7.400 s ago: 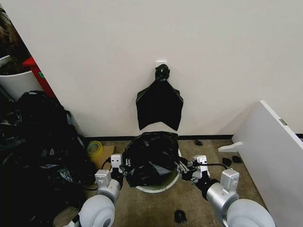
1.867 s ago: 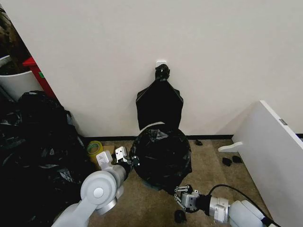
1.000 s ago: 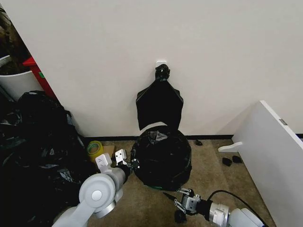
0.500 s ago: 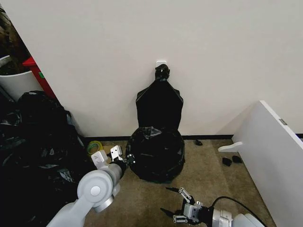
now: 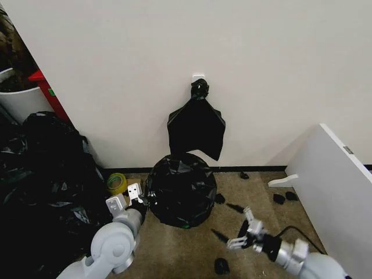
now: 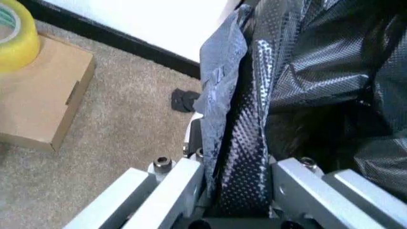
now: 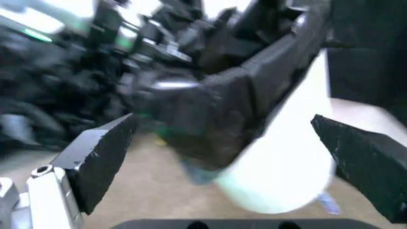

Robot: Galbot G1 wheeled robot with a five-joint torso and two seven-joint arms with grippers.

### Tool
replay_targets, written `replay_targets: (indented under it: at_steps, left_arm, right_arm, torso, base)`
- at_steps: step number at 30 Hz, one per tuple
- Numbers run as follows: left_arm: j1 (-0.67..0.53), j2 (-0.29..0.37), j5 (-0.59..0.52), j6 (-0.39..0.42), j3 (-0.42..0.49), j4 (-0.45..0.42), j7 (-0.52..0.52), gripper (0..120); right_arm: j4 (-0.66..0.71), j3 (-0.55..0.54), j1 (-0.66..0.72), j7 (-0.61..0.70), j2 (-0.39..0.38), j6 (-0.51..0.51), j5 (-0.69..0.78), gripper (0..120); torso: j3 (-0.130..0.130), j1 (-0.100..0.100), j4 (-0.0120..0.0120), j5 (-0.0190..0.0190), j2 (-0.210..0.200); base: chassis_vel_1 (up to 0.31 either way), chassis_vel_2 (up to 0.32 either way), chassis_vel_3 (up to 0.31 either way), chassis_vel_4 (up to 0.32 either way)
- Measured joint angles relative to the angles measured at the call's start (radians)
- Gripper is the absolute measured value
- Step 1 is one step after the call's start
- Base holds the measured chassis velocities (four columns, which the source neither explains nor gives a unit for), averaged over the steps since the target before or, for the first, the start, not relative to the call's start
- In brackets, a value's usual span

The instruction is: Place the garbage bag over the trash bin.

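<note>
The garbage bag [image 5: 180, 190], draped over the trash bin [image 7: 286, 176], is clamped at its left side by the left gripper [image 5: 137, 200]; the right gripper [image 5: 242, 228] is spread, released, off to its right.

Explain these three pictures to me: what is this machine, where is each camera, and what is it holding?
A two-armed wheeled robot. The head view looks down at a carpeted floor by a wall. The other two pictures come from cameras on its wrists.

The thin, glossy black plastic garbage bag is draped over the round cream-white plastic trash bin, whose side shows in the right wrist view.

The left gripper is shut on a fold of bag, seen close in the left wrist view. The right gripper hangs open beside the bin, holding nothing.
</note>
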Motion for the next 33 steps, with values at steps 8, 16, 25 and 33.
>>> replay_targets:
  at_steps: [8,16,25,33]
  left_arm:
    - [0.023,0.012,0.151,-0.126,0.021,0.069,0.185,0]
    - [0.085,0.036,0.334,-0.279,0.034,0.076,0.397,0]
    - [0.073,0.056,0.483,-0.374,0.050,0.087,0.529,0]
    - [0.071,0.079,0.520,-0.445,0.052,0.107,0.628,0]
  right_arm:
    - [-0.009,0.056,0.054,-0.162,-0.035,-0.103,0.356,100]
    - [-0.011,0.087,0.117,-0.125,-0.114,-0.200,0.619,100]
    - [-0.046,0.090,0.143,-0.037,-0.194,-0.278,0.775,100]
    - [-0.065,0.041,0.227,-0.094,-0.265,-0.336,0.788,100]
  torso:
    - [0.000,0.000,0.0004,0.0001,0.000]
    - [0.000,0.000,0.0006,0.0000,0.000]
    - [0.000,0.000,0.0002,0.0003,0.000]
    - [0.000,0.000,0.0005,-0.0001,0.000]
  base:
    - [0.000,0.000,0.000,0.000]
    - [0.000,0.000,0.000,0.000]
    - [0.000,0.000,0.000,0.000]
    - [0.000,0.000,0.000,0.000]
